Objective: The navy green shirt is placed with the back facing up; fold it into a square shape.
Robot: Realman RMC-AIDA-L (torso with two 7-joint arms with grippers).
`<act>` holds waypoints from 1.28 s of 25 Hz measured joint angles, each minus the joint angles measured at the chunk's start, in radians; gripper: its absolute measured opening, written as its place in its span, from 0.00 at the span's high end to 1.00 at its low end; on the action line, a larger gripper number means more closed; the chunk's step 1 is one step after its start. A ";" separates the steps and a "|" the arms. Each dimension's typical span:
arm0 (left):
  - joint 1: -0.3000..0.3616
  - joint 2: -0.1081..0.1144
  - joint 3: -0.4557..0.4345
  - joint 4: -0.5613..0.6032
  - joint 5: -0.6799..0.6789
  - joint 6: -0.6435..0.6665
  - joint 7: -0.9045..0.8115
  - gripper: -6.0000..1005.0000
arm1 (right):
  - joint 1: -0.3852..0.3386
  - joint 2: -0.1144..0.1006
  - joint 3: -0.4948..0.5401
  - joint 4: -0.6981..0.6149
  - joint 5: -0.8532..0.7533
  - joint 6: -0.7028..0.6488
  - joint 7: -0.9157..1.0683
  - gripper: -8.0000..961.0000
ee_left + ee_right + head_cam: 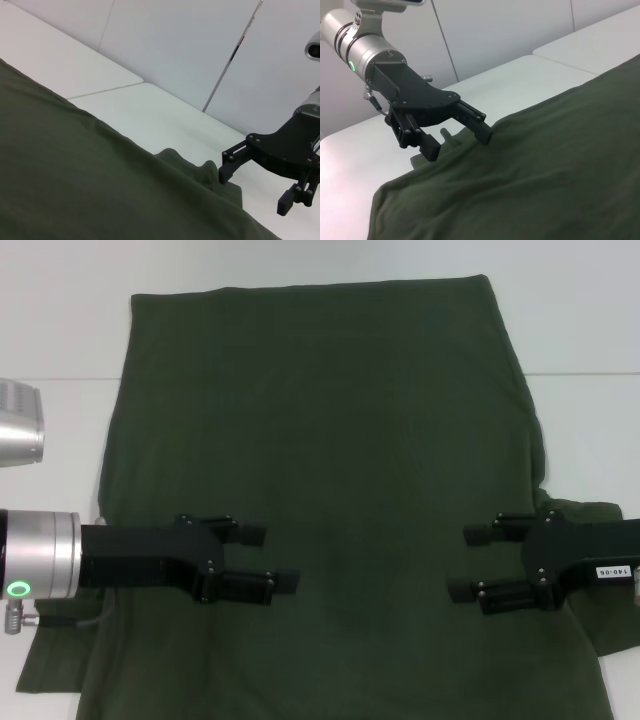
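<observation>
The navy green shirt (320,440) lies flat on the white table (60,330), plain side up, and fills most of the head view. One sleeve bunches at the right (590,525). My left gripper (272,560) is open, well above the shirt's near left part, fingers pointing inward. My right gripper (470,562) is open, well above the near right part, facing the left one. The left wrist view shows the shirt (75,175) and the right gripper (257,190) beyond it. The right wrist view shows the shirt (545,175) and the left gripper (457,144) at its edge.
A seam in the tabletop (585,373) runs sideways behind the shirt. A silver arm segment (20,425) juts in at the far left. Bare table shows beyond the far hem and to both sides. Grey wall panels (200,40) stand behind the table.
</observation>
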 joint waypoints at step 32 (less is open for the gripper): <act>0.148 0.057 -0.529 0.013 0.166 -0.032 -0.565 0.07 | 0.009 -0.022 0.200 0.085 0.117 0.190 0.351 0.07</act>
